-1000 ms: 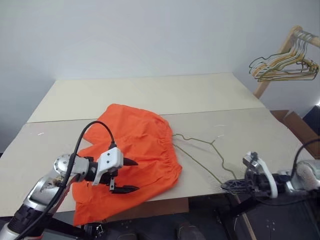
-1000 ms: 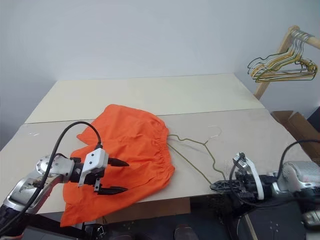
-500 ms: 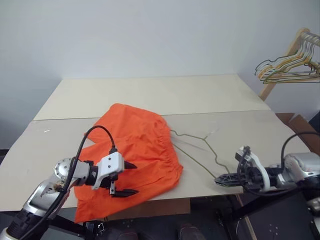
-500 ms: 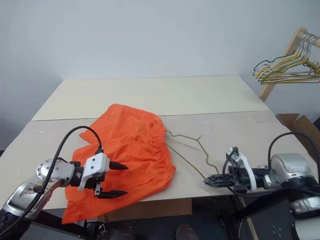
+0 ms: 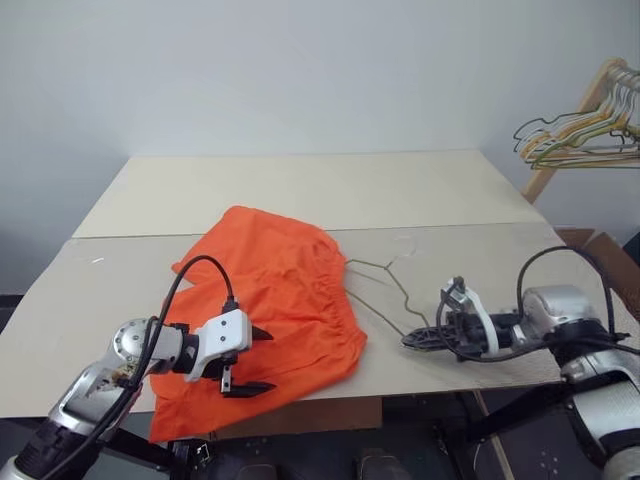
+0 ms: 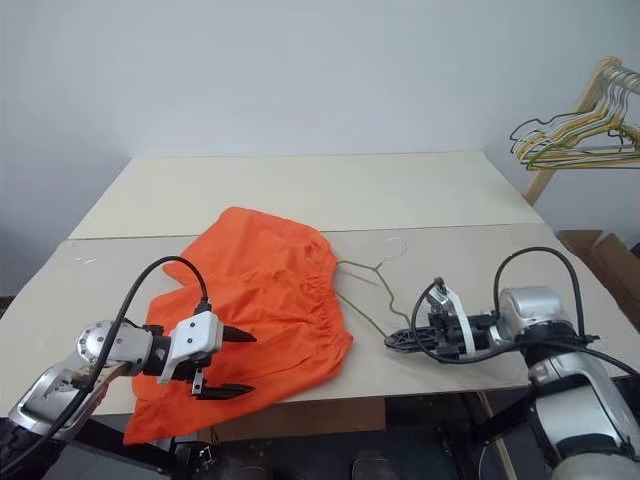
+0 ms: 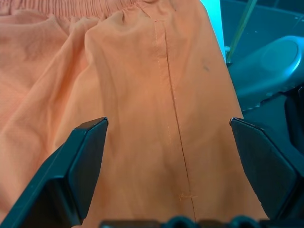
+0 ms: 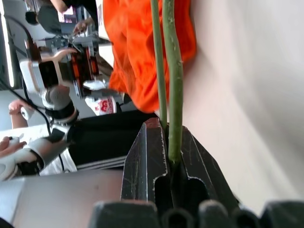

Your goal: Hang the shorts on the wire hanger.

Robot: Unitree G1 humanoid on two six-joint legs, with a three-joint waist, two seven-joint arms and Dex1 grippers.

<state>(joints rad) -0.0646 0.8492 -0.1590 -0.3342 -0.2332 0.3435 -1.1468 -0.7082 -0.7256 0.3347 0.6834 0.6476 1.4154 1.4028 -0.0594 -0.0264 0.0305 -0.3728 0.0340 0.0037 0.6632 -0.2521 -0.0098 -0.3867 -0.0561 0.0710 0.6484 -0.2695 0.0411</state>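
Where crumpled, orange shorts [image 5: 270, 290], thin wire hanger [image 5: 385, 290]

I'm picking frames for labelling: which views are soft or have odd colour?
Left wrist view: the shorts look washed-out peach, and the open left gripper is soft-edged. Right wrist view: the wire hanger, pinched by the right gripper, looks thick and blurred. Head views: even light, crisp.

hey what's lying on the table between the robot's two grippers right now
In the head views, the orange shorts fill most of the stretch from the open left gripper; then comes the wire hanger, reaching to the right gripper, shut on it.
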